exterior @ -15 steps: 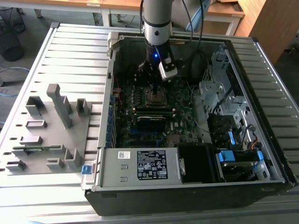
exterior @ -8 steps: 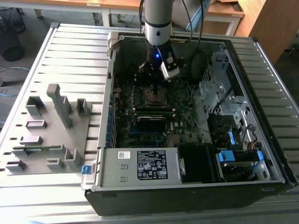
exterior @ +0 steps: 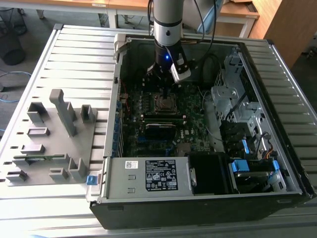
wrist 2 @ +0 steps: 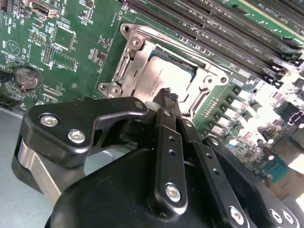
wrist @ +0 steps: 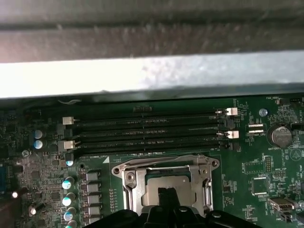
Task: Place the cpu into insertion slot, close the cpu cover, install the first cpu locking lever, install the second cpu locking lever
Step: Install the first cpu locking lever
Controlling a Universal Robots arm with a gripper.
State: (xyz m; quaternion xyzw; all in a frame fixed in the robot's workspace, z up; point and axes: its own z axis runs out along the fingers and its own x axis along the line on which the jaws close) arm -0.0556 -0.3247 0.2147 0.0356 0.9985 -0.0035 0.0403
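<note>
End effector (wrist 2: pixel 167 97) sits clenched w/ nothing between its fingers, tip on or just over the cpu (wrist 2: pixel 156 78), which we see seated in the insertion slot (wrist 2: pixel 183 64) inside the cpu cover (wrist 2: pixel 134 57) window, prob. shut so one narrow tip fits thru that window.

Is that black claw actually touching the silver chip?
Cannot tell. In the second wrist view the gripper covers part of the cpu, hiding any contact or gap.

Matte black tool (wrist 2: pixel 167 95) w/ silver screws. Under its tip, dull silver-grey cpu (wrist 2: pixel 161 76). The cpu cover (wrist 2: pixel 134 56) round it is brighter silver. Green motherboard (wrist 2: pixel 71 28), fine pale traces. Black memory slots (wrist: pixel 142 127) beyond tool. Grey ribbed desk (exterior: pixel 74 54).
</note>
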